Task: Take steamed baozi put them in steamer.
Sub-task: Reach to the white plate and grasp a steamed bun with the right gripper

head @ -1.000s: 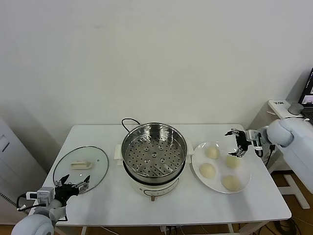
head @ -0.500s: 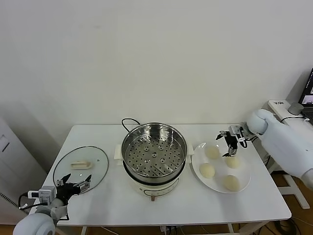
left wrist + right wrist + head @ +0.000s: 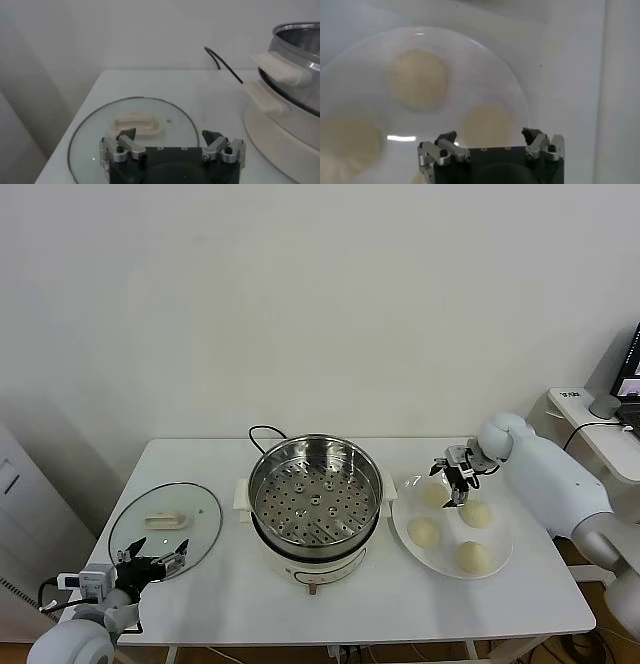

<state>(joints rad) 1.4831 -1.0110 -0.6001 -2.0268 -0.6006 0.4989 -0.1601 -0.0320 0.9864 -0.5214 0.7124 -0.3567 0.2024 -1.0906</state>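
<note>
Four pale baozi lie on a round white plate point(image 3: 449, 530) right of the steamer point(image 3: 316, 499): one far left point(image 3: 434, 495), one far right point(image 3: 477, 514), one near left point(image 3: 424, 531), one at the front point(image 3: 472, 557). The steamer's perforated tray holds nothing. My right gripper point(image 3: 452, 476) is open and hovers just above the far-left baozi, touching nothing. In the right wrist view the open gripper point(image 3: 490, 136) frames one baozi point(image 3: 486, 125), with another point(image 3: 417, 79) beyond. My left gripper point(image 3: 150, 564) is open and idle at the table's front left.
A clear glass lid point(image 3: 165, 529) with a white handle lies flat left of the steamer; it also shows in the left wrist view point(image 3: 135, 125) just ahead of my left gripper point(image 3: 170, 135). The steamer's black cord point(image 3: 262, 434) runs behind it. A side table stands at the far right.
My right gripper has moved left, from the plate's right side to above the far-left baozi, and stays open. The left arm and the baozi have not moved.
</note>
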